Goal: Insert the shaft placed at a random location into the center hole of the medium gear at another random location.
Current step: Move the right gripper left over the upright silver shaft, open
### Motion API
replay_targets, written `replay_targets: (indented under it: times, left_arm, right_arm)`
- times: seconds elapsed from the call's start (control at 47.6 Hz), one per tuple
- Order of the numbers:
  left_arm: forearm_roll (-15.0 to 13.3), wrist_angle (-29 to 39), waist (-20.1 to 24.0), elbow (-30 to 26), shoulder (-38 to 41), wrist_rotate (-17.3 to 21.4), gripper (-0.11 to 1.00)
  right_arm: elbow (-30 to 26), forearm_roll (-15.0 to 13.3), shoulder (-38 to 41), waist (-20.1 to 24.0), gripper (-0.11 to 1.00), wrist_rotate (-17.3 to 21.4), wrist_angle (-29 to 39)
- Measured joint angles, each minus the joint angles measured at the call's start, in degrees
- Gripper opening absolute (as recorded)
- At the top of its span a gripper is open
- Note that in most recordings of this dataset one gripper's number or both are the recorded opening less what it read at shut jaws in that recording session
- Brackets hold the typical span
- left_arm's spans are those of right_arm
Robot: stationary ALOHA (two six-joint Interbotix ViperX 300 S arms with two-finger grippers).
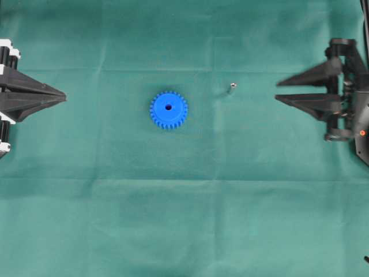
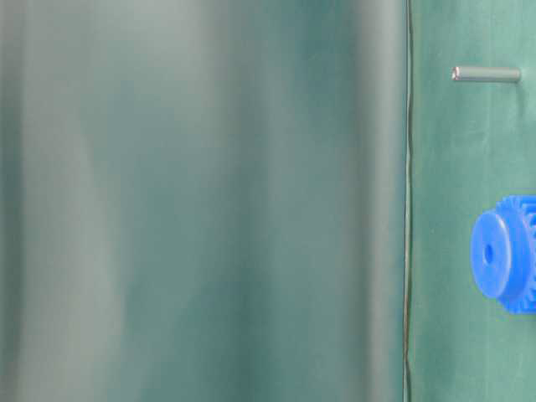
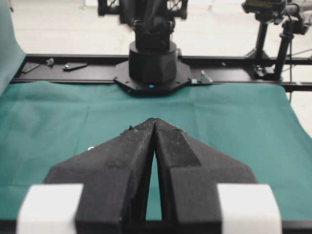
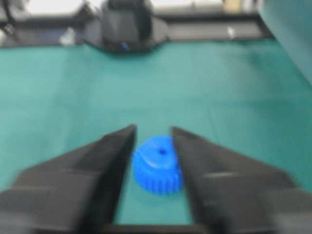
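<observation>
Honestly, with the shaft [image 1: 232, 88] standing tiny on the counter [image 1: 184, 219] between the medium gear [image 1: 169, 109] and the wide-spread right gripper [image 1: 277, 91], left gripper [image 1: 64, 95] pinched closed, a sloppy pinch could flick it away.

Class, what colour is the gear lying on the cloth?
The gear is bright blue, clearest in the overhead view.

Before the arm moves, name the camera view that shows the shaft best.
The table-level view: the shaft shows small but sharp, apart from the blue gear. The overhead view shows only a tiny pin between the gear and the right gripper. I cannot make it out in either wrist view.
</observation>
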Motion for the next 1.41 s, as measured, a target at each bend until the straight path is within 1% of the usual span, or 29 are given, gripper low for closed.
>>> replay_targets:
  times: [0.042, 0.084, 0.105, 0.126, 0.252, 0.441, 0.673, 1.114, 1.303, 1.408]
  left_arm:
    - [0.00, 0.00, 0.00, 0.00, 0.00, 0.00, 0.00]
    - [0.00, 0.00, 0.00, 0.00, 0.00, 0.00, 0.00]
    - [0.00, 0.00, -0.09, 0.00, 0.00, -0.09, 0.00]
    - [0.00, 0.00, -0.09, 0.00, 0.00, 0.00, 0.00]
    - [0.00, 0.00, -0.09, 0.09, 0.00, 0.00, 0.00]
    - [0.00, 0.09, -0.09, 0.00, 0.00, -0.09, 0.00]
    - [0.00, 0.09, -0.09, 0.00, 0.00, 0.00, 0.00]
    - [0.09, 0.09, -0.09, 0.09, 0.18, 0.00, 0.00]
    - [0.00, 0.00, -0.09, 0.00, 0.18, 0.00, 0.00]
    - [0.09, 0.09, -0.09, 0.09, 0.18, -0.09, 0.00]
  right_arm:
    - [0.09, -0.09, 2.02, -1.05, 0.73, -0.09, -0.70]
    - [0.09, 0.00, 4.04, -1.85, 0.84, -0.09, -1.41]
    - [0.00, 0.00, 5.19, -2.20, 0.88, -0.09, -1.85]
    - [0.00, 0.00, 6.24, -2.46, 0.90, -0.09, -2.29]
    - [0.09, -0.09, 12.48, -4.22, 0.85, -0.26, -5.36]
    - [-0.26, -0.09, 21.09, -6.68, 0.85, -0.70, -9.76]
    - [-0.62, 0.09, 29.36, -7.65, 0.85, -0.79, -14.68]
    - [-1.49, 1.32, 42.10, -9.58, 0.84, -0.79, -22.85]
    - [-2.72, 1.93, 46.58, -9.58, 0.84, -0.79, -24.35]
    - [-2.99, 2.02, 47.37, -9.58, 0.83, -0.79, -24.79]
